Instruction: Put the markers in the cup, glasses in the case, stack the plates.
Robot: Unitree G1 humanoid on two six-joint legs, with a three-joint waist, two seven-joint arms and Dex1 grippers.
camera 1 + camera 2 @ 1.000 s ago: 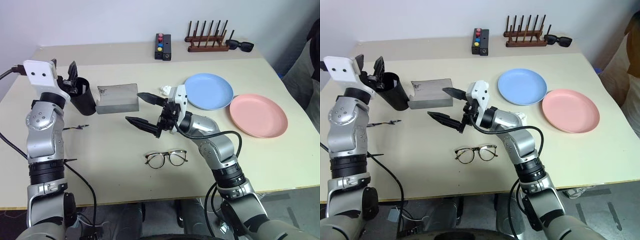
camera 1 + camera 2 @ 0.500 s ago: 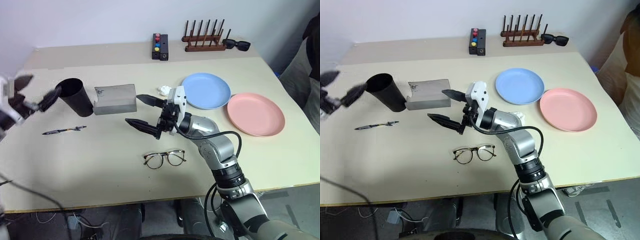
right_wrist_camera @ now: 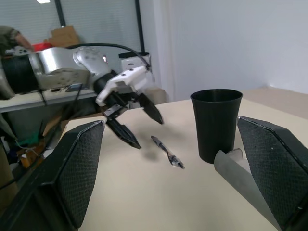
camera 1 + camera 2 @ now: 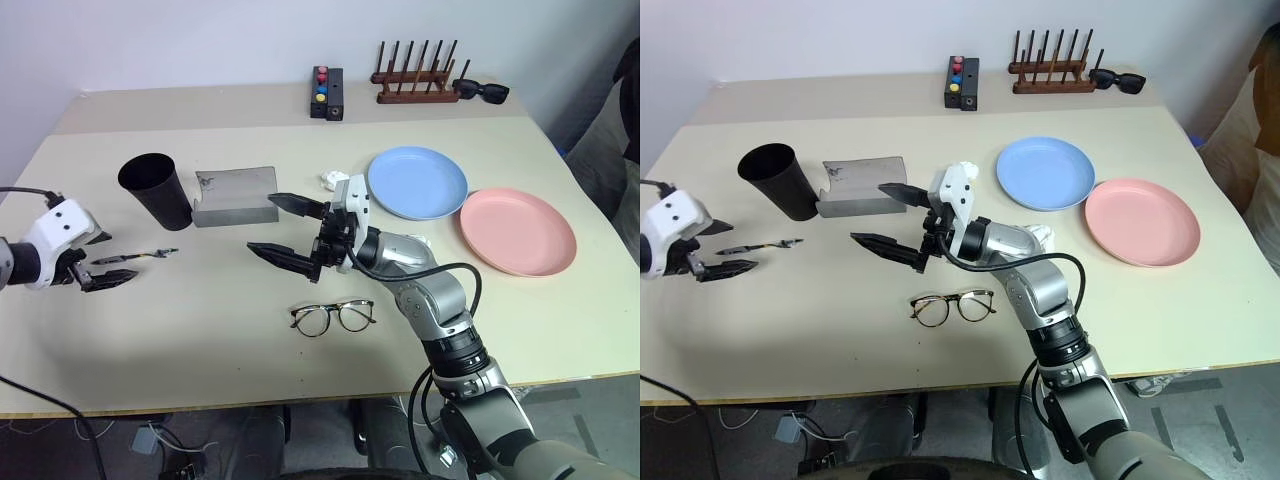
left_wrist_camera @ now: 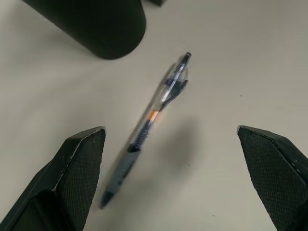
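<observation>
— Where is the left tool (image 4: 103, 272) now?
— Low over the cream-coloured bench (image 4: 200, 340), its two black fingers spread wide apart and empty. The thin dark pen with silvery parts (image 5: 149, 126) lies flat on the bench just ahead of its fingertips, in line with the gap between them.

— And the tall black tapered plastic cup (image 4: 156, 190)?
— Upright, beyond that pen from the left tool, with the grey rectangular hinged case (image 4: 236, 196) touching its far side.

— The right tool (image 4: 281, 227)?
— Held above the bench, fingers wide apart, gripping nothing. The case sits just beyond its upper finger; the thin dark wire-rimmed glasses (image 4: 332, 318) lie nearer the bench's front edge, below it.

— The plates?
— The round light blue plate (image 4: 417, 183) and the round salmon pink plate (image 4: 517, 231) lie side by side behind the right tool's wrist, not stacked.
</observation>
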